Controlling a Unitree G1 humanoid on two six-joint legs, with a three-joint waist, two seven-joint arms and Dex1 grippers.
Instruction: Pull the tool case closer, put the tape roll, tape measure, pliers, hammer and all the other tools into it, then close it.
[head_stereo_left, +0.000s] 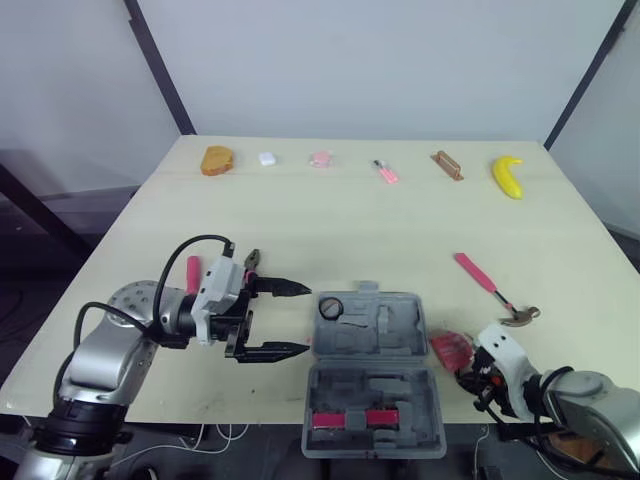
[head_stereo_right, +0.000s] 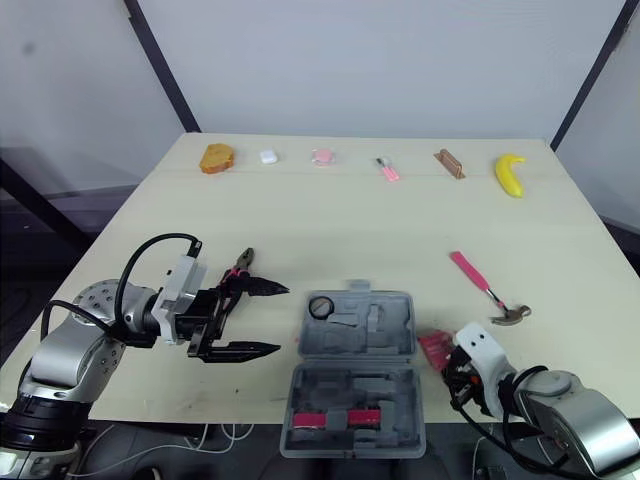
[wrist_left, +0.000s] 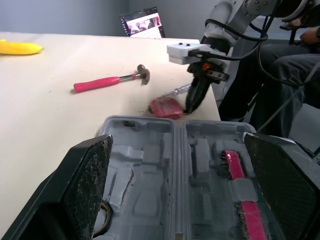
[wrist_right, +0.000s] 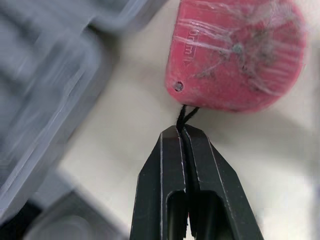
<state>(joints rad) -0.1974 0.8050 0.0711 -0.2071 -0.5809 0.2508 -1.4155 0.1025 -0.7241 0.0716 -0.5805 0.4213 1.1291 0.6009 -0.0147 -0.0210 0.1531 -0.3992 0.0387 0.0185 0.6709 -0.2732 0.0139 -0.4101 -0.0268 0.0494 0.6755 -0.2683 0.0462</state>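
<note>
The grey tool case (head_stereo_left: 372, 372) lies open at the table's front edge. A tape roll (head_stereo_left: 331, 307) sits in its far left corner and pink pieces (head_stereo_left: 345, 418) in its near half. Just right of the case lies the red tape measure (head_stereo_left: 451, 349). My right gripper (wrist_right: 181, 131) is shut on its thin black cord (wrist_right: 184, 114). The pink-handled hammer (head_stereo_left: 492, 288) lies farther right. My left gripper (head_stereo_left: 299, 319) is open, empty, and pointing at the case's left side. Pliers (head_stereo_left: 250, 263) with pink handles lie just behind it.
Along the far edge stand an orange bun-like item (head_stereo_left: 217, 160), a small white item (head_stereo_left: 266, 158), two pink items (head_stereo_left: 320, 158), a brown piece (head_stereo_left: 447, 165) and a banana (head_stereo_left: 508, 176). A thin screwdriver-like tool (wrist_left: 175, 90) lies by the tape measure.
</note>
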